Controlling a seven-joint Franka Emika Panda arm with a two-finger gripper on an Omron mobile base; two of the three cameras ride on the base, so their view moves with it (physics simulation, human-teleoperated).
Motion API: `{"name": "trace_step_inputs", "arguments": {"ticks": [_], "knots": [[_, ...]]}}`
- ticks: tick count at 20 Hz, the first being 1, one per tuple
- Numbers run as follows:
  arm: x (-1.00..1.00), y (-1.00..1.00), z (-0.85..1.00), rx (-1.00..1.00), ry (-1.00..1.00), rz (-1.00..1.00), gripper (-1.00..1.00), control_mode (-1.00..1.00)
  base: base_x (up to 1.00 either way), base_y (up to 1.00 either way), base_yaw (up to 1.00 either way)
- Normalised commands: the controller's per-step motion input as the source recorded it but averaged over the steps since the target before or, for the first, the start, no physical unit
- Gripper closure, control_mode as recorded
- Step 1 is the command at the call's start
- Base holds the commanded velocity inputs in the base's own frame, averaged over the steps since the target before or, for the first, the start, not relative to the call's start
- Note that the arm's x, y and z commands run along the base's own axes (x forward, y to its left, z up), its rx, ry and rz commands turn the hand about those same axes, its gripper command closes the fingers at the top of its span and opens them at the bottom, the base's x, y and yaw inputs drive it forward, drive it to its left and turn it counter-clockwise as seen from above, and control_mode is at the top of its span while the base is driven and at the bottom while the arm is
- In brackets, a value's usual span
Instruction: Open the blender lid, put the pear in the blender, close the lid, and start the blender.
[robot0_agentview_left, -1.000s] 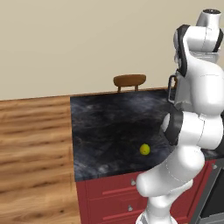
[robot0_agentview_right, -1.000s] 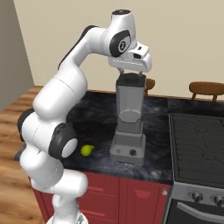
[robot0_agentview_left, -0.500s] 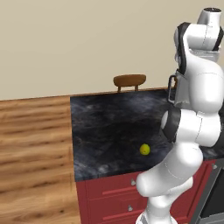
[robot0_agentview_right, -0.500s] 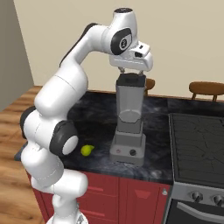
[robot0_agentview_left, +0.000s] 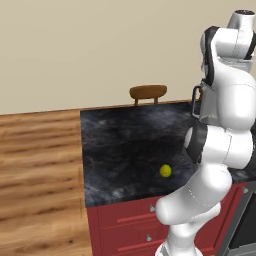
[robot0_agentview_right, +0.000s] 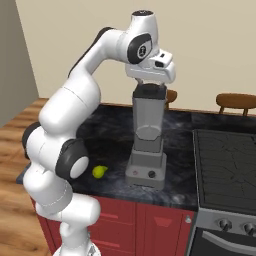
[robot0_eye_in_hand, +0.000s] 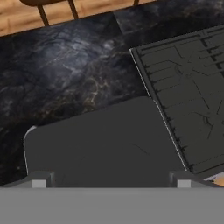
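Hand view is taken up nearest by the gripper (robot0_eye_in_hand: 109, 178), jaws spread wide and grasping nothing, with the blender lid (robot0_eye_in_hand: 105, 144) lying flat directly beneath and ahead at twelve o'clock. Seated on the blender (robot0_agentview_right: 147, 140), it has no long axis. Farther down, the pear (robot0_agentview_right: 99, 171) rests out of view.

Black marble counter (robot0_agentview_right: 112, 125) on red cabinets (robot0_agentview_right: 150, 227), wood floor (robot0_agentview_left: 40, 165) beside it. Small yellow-green pear (robot0_agentview_right: 100, 171) lying on counter near front edge. Grey blender (robot0_agentview_right: 148, 145) standing upright on counter, just beside pear, close to front edge. Dark stove top (robot0_agentview_right: 225, 167) set at counter's right end, right next to blender.
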Motion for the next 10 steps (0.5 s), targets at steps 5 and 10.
{"name": "trace_step_inputs", "arguments": {"ticks": [5,10], "knots": [[0.00,0.00,-0.37,0.00,0.02,0.00,-1.00,-1.00,0.00,0.00,0.00],[0.00,0.00,-0.47,0.00,0.02,0.00,-1.00,-1.00,0.00,0.00,0.00]]}}
